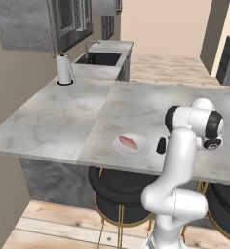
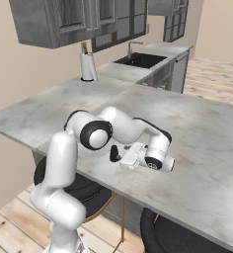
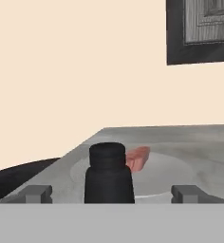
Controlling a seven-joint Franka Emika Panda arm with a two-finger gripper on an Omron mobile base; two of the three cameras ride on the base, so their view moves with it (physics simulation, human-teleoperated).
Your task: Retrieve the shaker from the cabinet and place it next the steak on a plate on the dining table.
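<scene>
The small black shaker (image 1: pixel 161 145) (image 2: pixel 115 153) (image 3: pixel 109 175) stands upright on the grey marble dining table (image 1: pixel 146 107) (image 2: pixel 207 148), just right of the white plate (image 1: pixel 141 150) (image 3: pixel 166 176). The pinkish steak (image 1: pixel 128 142) (image 3: pixel 138 158) lies on that plate. My gripper (image 2: pixel 122 157) (image 3: pixel 111 193) is level with the tabletop and open. Its fingertips (image 3: pixel 38 193) stand wide on both sides of the shaker without touching it. The grey wall cabinet (image 1: pixel 68 19) (image 2: pixel 64 20) (image 3: pixel 204 28) hangs at the back left, its doors shut.
A white paper-towel roll (image 1: pixel 65 69) (image 2: pixel 88 66) stands on the counter under the cabinet, with a sink (image 1: pixel 100 59) (image 2: pixel 140 60) beyond it. Black stools (image 1: pixel 119 192) (image 2: pixel 187 237) sit under the table's near edge. My own arm arches low over the table's front.
</scene>
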